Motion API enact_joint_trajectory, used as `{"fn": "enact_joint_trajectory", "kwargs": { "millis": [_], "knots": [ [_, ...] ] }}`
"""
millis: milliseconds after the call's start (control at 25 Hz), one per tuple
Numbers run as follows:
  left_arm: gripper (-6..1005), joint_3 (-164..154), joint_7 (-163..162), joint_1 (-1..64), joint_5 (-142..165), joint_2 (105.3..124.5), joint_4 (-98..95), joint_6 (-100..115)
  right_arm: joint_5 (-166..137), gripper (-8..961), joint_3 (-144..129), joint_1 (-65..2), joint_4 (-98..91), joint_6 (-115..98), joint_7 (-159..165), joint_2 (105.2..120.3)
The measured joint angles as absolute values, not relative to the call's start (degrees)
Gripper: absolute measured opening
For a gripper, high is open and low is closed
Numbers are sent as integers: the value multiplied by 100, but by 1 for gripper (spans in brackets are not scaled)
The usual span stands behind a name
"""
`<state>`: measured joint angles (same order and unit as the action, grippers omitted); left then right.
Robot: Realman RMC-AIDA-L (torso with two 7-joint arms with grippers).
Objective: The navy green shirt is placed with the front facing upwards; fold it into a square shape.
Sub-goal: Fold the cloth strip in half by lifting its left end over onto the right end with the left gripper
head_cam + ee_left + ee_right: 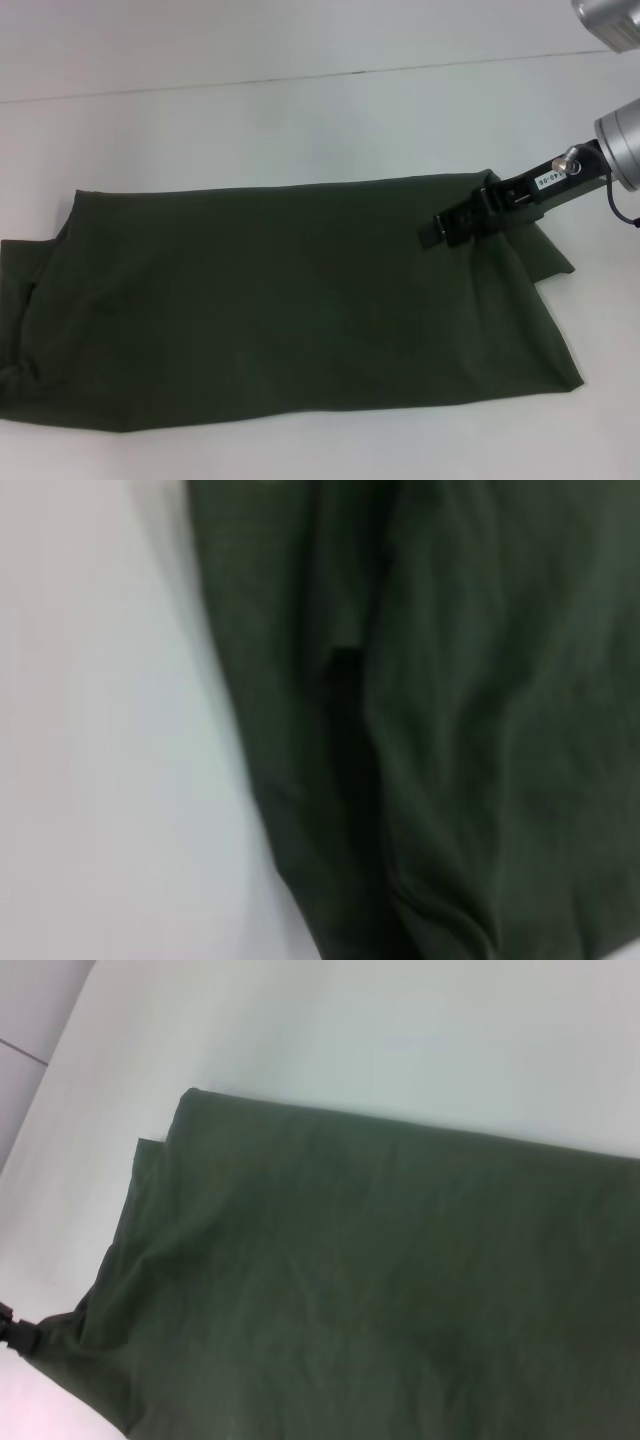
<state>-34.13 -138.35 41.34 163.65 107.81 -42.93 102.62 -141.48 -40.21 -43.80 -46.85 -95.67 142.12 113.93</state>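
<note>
The navy green shirt (290,300) lies on the white table (250,120) as a long band running left to right, plain green side up, no lettering visible. Its left end is bunched into soft folds; at its right end a lower layer juts out beyond the upper one. The right gripper (450,222) is over the right part of the shirt; whether its black fingers pinch the cloth cannot be told. Only the tips of the left gripper are visible, at the shirt's left end; its wrist camera looks closely onto the shirt's rumpled edge (420,740) beside bare table.
</note>
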Motion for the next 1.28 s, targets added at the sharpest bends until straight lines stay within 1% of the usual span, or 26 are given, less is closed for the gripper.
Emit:
{"fn": "enact_joint_trajectory", "kwargs": {
  "millis": [280, 720, 1280],
  "knots": [
    [-1, -3162, -13253, 4096, 16365, 10751, -4285, 10560, -14142, 576, -4018, -4439, -4518, -9426, 14229, 11405],
    [-2, -2775, -13043, 4094, 16372, 10556, -4345, 10666, -14142, 576, -4028, -4553, -4251, -9269, 14210, 11427],
    [-2, -2858, -13565, 3849, 16383, 10447, -4847, 10513, -14146, 576, -4043, -4532, -4174, -9222, 14244, 11401]
  ]
}}
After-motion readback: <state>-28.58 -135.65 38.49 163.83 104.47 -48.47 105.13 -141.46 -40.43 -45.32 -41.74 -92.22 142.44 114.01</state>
